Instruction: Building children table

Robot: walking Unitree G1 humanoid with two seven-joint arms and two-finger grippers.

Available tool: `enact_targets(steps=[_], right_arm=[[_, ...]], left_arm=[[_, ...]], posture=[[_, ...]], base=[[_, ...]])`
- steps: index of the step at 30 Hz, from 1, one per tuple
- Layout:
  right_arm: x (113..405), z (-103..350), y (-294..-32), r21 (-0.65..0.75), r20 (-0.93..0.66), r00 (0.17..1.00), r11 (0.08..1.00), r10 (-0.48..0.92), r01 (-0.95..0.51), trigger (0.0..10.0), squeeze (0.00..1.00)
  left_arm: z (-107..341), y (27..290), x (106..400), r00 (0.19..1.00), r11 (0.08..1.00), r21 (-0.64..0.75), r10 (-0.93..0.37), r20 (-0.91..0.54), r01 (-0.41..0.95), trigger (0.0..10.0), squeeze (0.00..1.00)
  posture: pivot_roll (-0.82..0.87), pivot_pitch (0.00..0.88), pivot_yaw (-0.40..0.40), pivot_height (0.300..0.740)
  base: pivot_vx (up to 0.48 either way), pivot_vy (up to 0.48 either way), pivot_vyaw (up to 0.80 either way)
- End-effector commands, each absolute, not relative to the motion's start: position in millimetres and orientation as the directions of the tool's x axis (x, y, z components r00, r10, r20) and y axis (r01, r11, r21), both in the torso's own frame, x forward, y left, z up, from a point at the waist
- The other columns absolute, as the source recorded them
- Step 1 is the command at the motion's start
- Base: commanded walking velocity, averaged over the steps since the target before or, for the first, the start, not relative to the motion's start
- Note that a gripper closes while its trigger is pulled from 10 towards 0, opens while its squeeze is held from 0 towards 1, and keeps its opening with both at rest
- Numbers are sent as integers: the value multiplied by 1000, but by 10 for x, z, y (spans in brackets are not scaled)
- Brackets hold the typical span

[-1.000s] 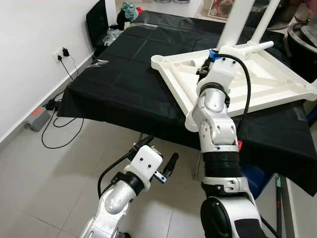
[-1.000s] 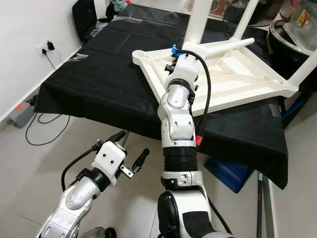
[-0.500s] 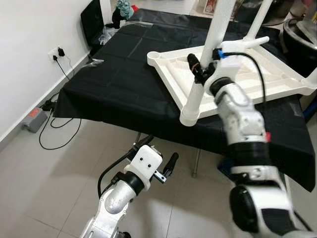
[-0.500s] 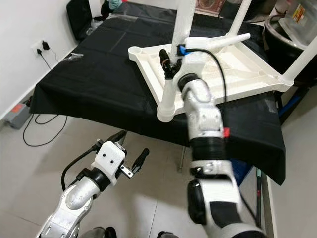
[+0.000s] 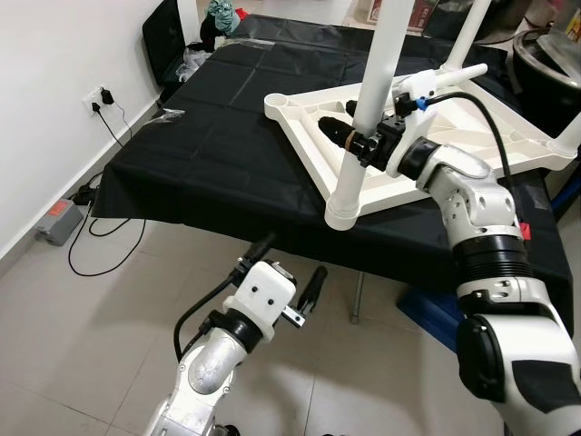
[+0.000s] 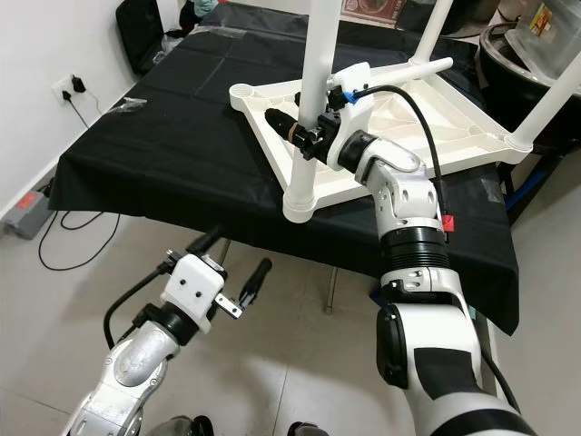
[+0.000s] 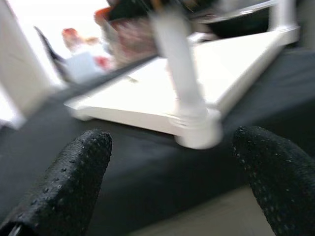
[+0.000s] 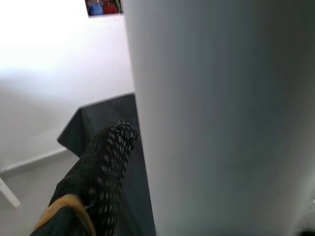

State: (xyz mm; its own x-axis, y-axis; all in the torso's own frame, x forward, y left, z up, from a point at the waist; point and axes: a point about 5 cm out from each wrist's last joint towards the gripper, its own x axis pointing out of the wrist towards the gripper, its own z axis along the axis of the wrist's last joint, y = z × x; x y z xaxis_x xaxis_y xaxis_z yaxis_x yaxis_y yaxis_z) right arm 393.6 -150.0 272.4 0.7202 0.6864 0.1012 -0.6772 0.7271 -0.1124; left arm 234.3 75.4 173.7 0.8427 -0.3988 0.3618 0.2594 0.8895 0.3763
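No text, label, brand, number or sign can be read in any of these views. The framed reddish picture (image 6: 363, 5) at the top edge of the right eye view, behind the black-draped table, carries some print, but it is too small and cut off to make out (the same goes for the yellow-and-red patch (image 6: 548, 20) in the upper right corner of that frame). The small red tag (image 6: 448, 223) on the white-and-black right arm shows no legible marking, and the blurred red shapes at the upper left of the left wrist view cannot be deciphered.
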Motion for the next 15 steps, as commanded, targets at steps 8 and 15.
enact_targets(steps=[8,15], right_arm=[[3982,2582,-1462,-120,60,737,738,673,-664,0,0],[4026,2538,-1614,-98,108,865,871,490,-481,0,0]], left_arm=[[1739,856,2312,866,920,368,-288,410,132,10000,0],[1716,810,2306,858,926,326,-320,402,192,10000,0]], posture=[[142,134,-69,740],[138,133,-70,740]], base=[[0,0,0],[0,0,0]])
